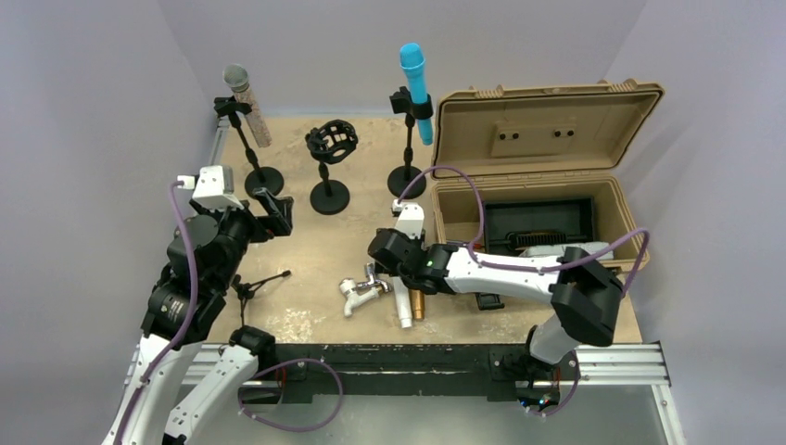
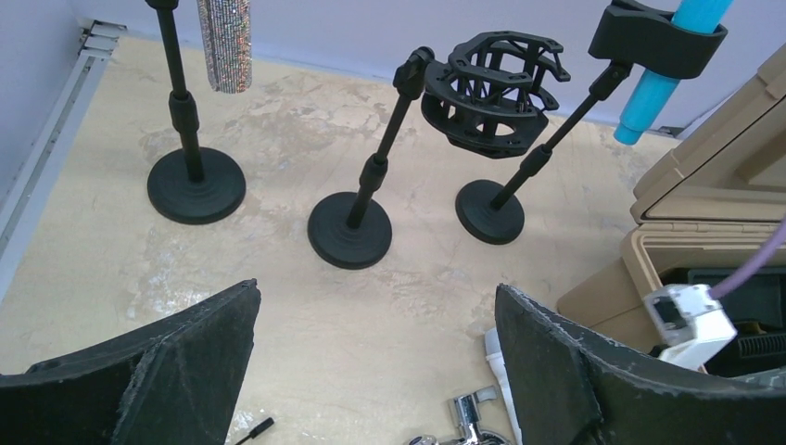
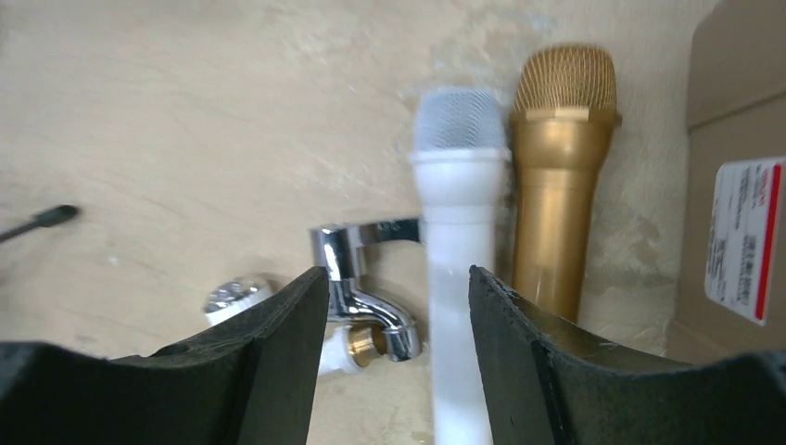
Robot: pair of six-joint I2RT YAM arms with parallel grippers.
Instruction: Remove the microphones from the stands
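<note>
I'm counting four microphones: a glittery silver microphone (image 1: pixel 248 107), a bright blue microphone (image 1: pixel 416 83), a white mesh-headed microphone (image 3: pixel 459 213) and a gold metal microphone (image 3: pixel 560 176). Three black round-based stands (image 2: pixel 349 232) are standing, one tan plastic case (image 1: pixel 547 120) is lying open, and one chrome tap fitting (image 3: pixel 357 297) is lying nearby.

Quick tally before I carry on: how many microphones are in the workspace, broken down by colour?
Blue microphone: 1
Silver glitter microphone: 1
White microphone: 1
Gold microphone: 1
Total: 4
</note>
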